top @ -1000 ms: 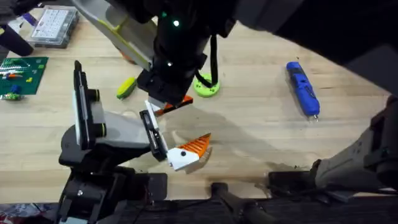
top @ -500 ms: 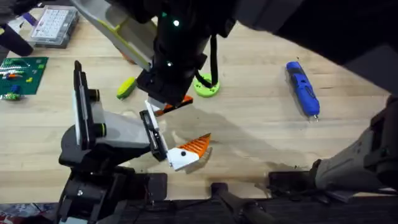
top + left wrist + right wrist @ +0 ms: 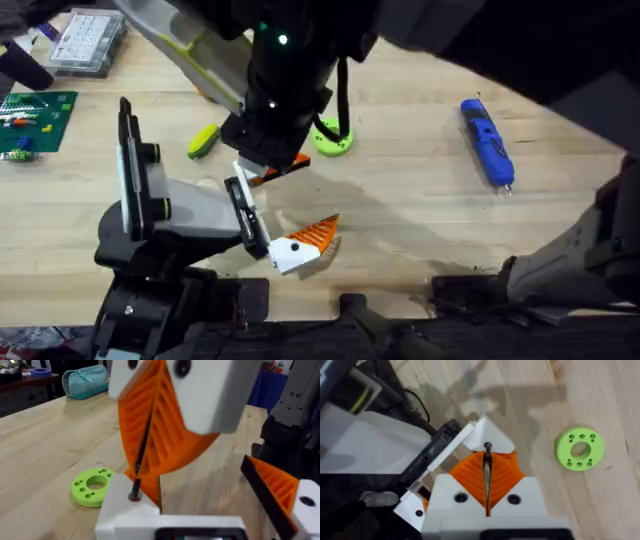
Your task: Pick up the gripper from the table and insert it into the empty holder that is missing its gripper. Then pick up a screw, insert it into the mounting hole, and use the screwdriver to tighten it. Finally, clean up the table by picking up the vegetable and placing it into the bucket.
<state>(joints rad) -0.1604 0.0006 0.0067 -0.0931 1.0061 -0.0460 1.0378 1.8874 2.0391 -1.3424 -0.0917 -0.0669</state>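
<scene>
Wooden table point(image 3: 420, 210): screw-insertion step.
Right end effector point(image 3: 486, 472) pinches screw point(image 3: 487, 452) over gripper point(image 3: 497, 442) at holder point(image 3: 445, 435); next, seat it squarely.

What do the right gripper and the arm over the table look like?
The right gripper has white fingers with orange ribbed pads and two black dots. The arm is black, with a green light and a black cable hanging beside it.
</scene>
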